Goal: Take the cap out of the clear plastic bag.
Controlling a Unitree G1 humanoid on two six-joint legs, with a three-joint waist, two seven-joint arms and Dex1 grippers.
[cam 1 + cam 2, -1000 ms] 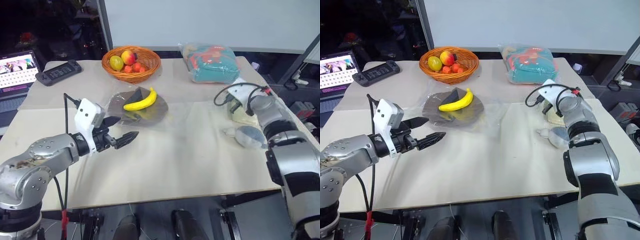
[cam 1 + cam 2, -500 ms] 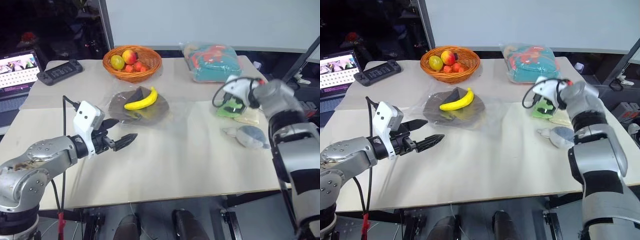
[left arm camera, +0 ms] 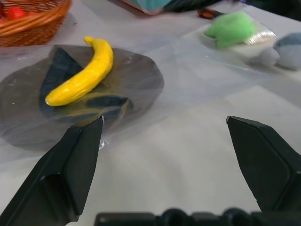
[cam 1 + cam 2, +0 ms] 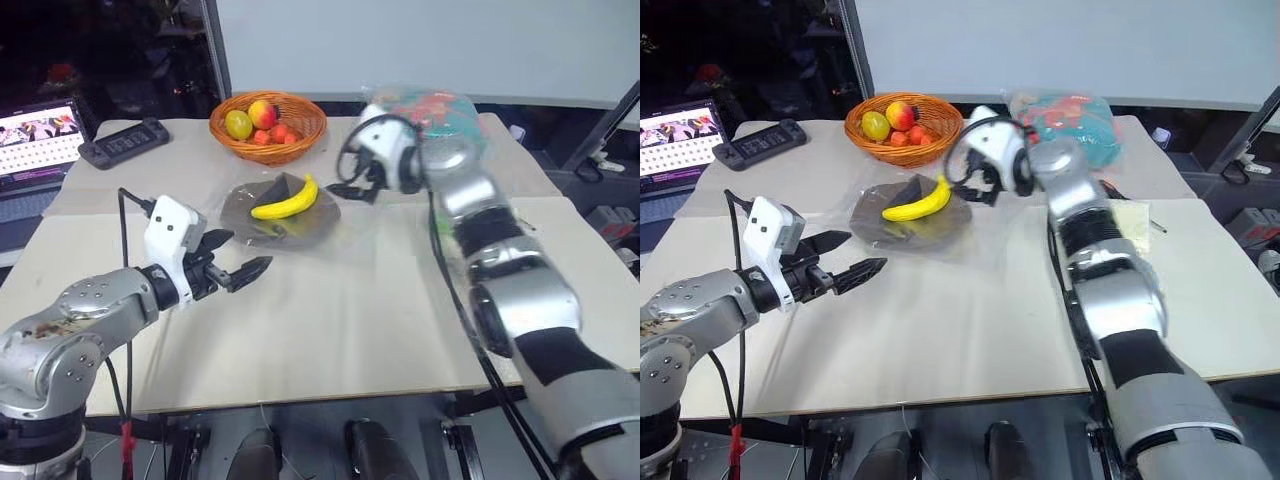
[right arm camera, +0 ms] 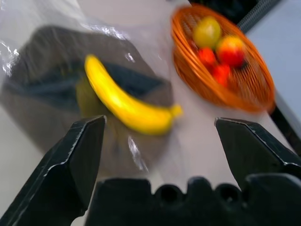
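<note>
Nearest: left gripper (image 4: 245, 270) found hovering over the table (image 4: 350, 310), fingers spread wide, nothing held, pointed toward the clear plastic bag (image 4: 345, 225). Just beyond: said bag lay flat on the table, glossy and crinkled, with the cap (image 4: 270, 205) inside it at the left part. Cap noted brown, flat, darker lining showing. Banana (image 4: 285, 200) lay on top of the bag, over the cap. Right gripper (image 4: 975, 185) observed above the bag's far right edge, just beside the banana's tip, fingers parted wide, empty. Farther back: fruit basket (image 4: 268, 125) stood behind the cap, well apart from it. Puffy bag with teal and orange contents (image 4: 440, 110) noted at the far right, partly hidden behind the right arm.
</note>
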